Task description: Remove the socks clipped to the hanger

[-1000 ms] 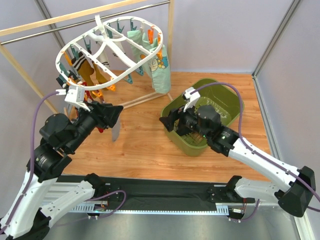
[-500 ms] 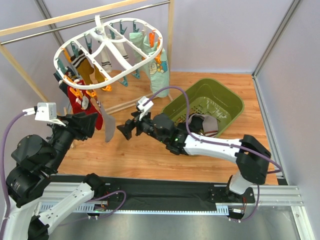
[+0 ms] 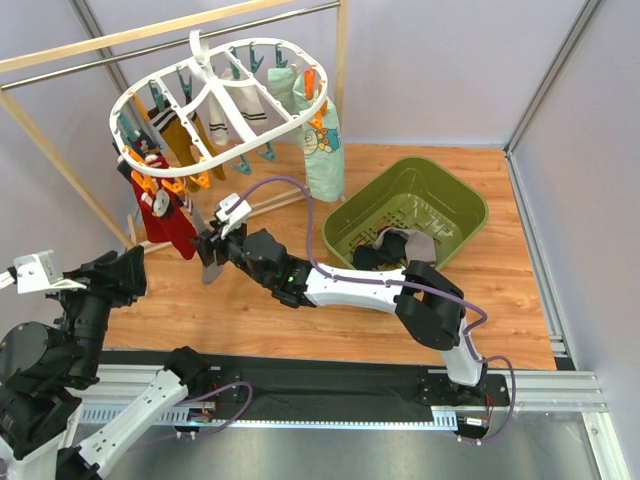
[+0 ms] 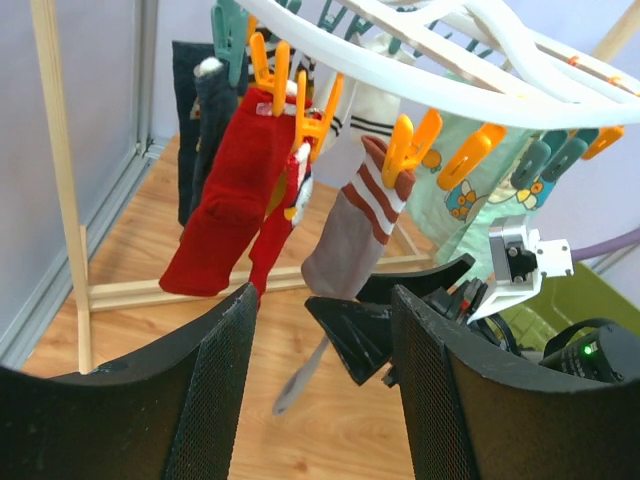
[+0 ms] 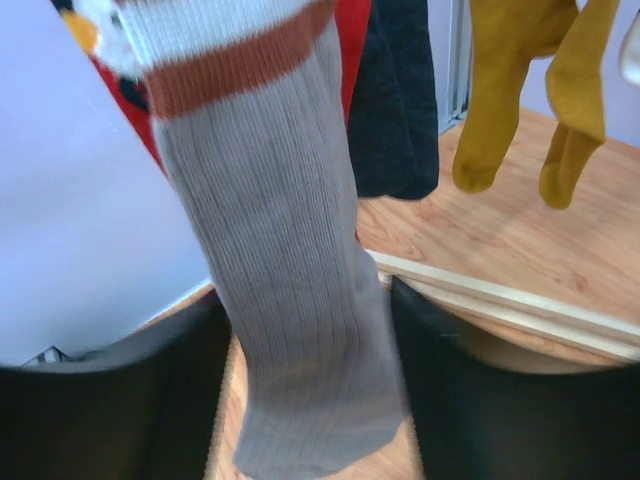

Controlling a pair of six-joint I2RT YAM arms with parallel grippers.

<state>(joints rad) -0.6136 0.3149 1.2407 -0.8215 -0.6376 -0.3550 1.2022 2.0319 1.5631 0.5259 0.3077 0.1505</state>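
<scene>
Below the near rim of the hanger, the right gripper is partly open and closing, with the grey sock hanging down between its fingers. Nothing is gripped yet. The left gripper is likewise open and empty, held high and well apart from the frame, facing it.

Position of the item: the grey sock hangs from an orange clip on the hanger's rim, just beside the red socks. The mustard socks and a dark one hang behind it.

Step in hand, in my judgement: grip this sock and draw it out of its clip. Recommended practice:
- Close on the leg below the brown stripes, not at the loose toe (a low hold would likely only stretch the knit).
- Grip squarely across the flat of the fabric and keep the red neighbour out of the jaws.
- Pull steadily downward, in line with the clip. The frame hangs by its hook and would probably swing under a sideways tug.

Materials: the sock is a soft, limp ribbed knit and should compress easily. The clip looks like hard sprung plastic. The frame is smooth, rigid white plastic, oval with crossbars. The green tub, which already has a few socks in it, is the likely drop point.
</scene>
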